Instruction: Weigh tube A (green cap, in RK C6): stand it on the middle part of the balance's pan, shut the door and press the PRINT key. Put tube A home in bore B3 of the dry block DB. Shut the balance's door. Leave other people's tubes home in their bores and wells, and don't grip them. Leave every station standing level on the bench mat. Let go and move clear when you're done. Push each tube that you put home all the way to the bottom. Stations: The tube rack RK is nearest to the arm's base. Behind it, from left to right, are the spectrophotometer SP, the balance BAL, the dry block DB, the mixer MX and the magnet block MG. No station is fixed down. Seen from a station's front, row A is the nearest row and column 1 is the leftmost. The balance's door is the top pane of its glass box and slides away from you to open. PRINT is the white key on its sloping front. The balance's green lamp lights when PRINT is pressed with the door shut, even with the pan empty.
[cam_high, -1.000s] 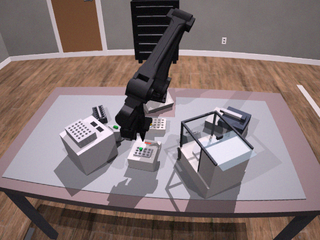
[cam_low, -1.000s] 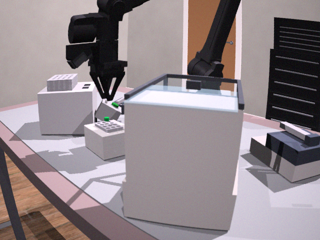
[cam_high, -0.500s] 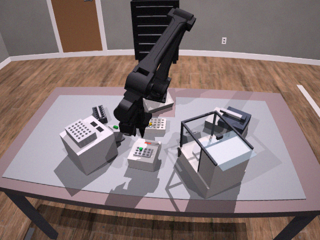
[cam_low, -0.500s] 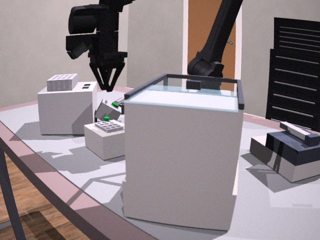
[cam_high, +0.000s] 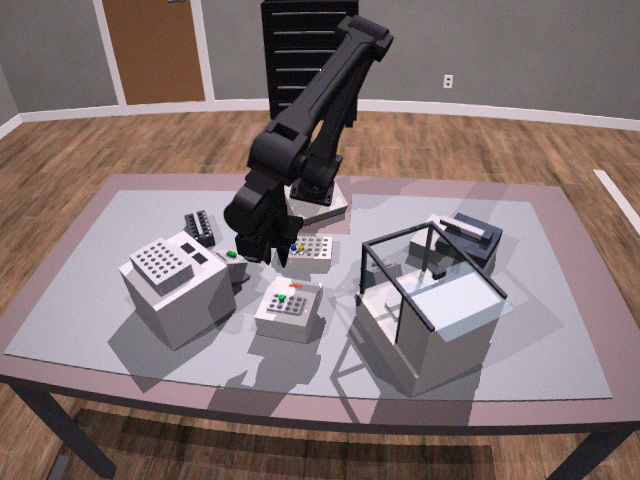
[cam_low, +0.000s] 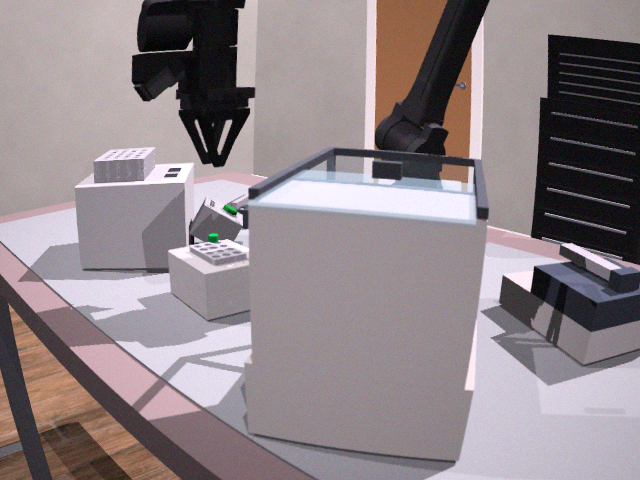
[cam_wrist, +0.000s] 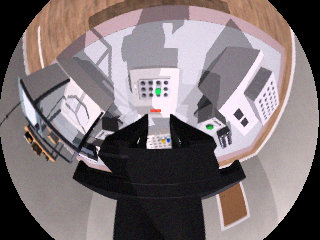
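Tube A, with its green cap (cam_high: 281, 297) (cam_low: 212, 237) (cam_wrist: 158, 92), stands upright in a bore of the small white dry block DB (cam_high: 286, 325) (cam_low: 206, 289). My gripper (cam_high: 271, 258) (cam_low: 211, 161) hangs well above the block, fingertips apart with nothing between them. The balance BAL (cam_high: 444, 346) (cam_low: 361, 310) stands to one side of the block. Its top pane (cam_high: 460, 299) is slid partly back and overhangs the box's far edge, so the top is open on the arm's side. The pan and the PRINT key are not clear to see.
The tube rack RK (cam_high: 310, 250) holds blue- and yellow-capped tubes under the arm. A small grey box (cam_high: 235, 264) (cam_low: 214, 219) with a green-capped tube (cam_high: 231, 254) (cam_low: 229, 209) leans tilted beside a big white box (cam_high: 175, 294) (cam_low: 129, 222). A dark block (cam_high: 200, 227) and the spectrophotometer (cam_high: 467, 237) (cam_low: 573, 304) stand further off.
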